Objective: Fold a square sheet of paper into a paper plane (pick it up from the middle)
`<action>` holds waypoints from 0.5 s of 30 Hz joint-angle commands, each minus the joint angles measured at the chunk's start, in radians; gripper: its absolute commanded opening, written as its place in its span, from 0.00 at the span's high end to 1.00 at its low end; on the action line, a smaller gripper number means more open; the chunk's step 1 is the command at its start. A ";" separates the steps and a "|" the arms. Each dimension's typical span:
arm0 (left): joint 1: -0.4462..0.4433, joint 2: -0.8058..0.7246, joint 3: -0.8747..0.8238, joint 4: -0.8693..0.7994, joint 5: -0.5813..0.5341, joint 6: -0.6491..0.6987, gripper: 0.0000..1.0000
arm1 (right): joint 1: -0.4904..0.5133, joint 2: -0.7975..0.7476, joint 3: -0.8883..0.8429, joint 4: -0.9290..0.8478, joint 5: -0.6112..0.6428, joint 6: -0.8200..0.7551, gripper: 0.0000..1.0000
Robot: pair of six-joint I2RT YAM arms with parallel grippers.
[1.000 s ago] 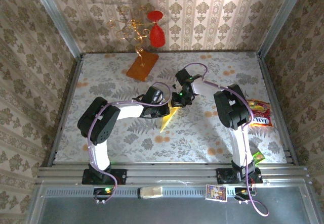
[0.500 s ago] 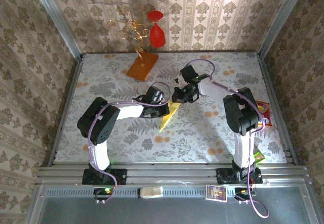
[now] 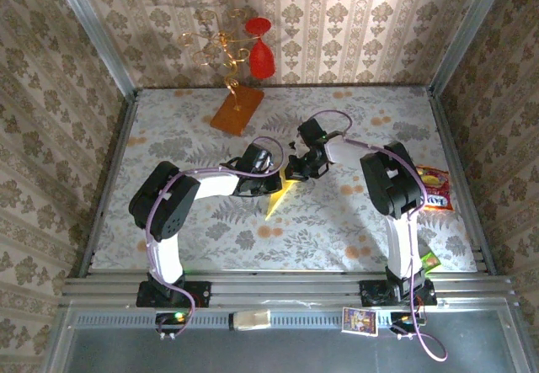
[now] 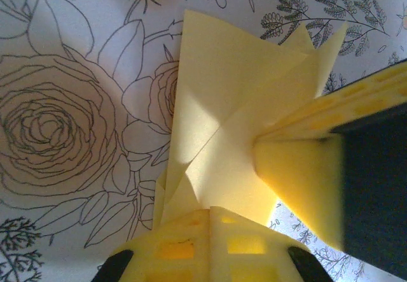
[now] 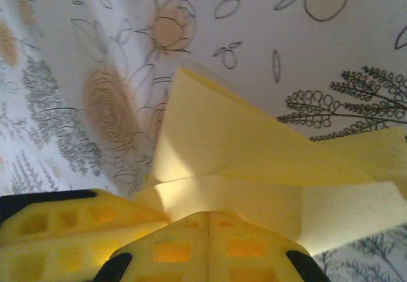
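Observation:
The square sheet of paper (image 3: 277, 201) is pale yellow and creased into a narrow pointed shape at the middle of the table, its tip toward the near edge. My left gripper (image 3: 273, 184) is shut on its left side. In the left wrist view the folded paper (image 4: 222, 104) fans out from my shut left gripper (image 4: 210, 213), and a yellow finger of the right gripper (image 4: 299, 174) presses in from the right. My right gripper (image 3: 296, 173) is shut on the paper's far end. In the right wrist view a folded flap (image 5: 235, 142) runs into my shut right gripper (image 5: 208, 217).
An orange-brown slab (image 3: 237, 109) with a gold wire stand and red glasses (image 3: 261, 57) stands at the back. A snack packet (image 3: 432, 188) lies at the right edge and a green item (image 3: 429, 262) near the right base. Patterned walls close three sides.
My right gripper has shifted slightly over the paper's far end and closed its last bit of gap. The left gripper and the paper's tip have stayed put.

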 commanded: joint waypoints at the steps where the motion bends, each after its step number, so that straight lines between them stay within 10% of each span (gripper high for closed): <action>1: 0.006 0.031 0.001 -0.068 -0.029 0.002 1.00 | 0.007 0.019 -0.011 0.009 -0.002 0.008 0.96; 15: 0.000 -0.071 0.004 0.022 0.124 -0.003 0.99 | 0.004 0.025 -0.116 0.071 0.070 0.015 0.96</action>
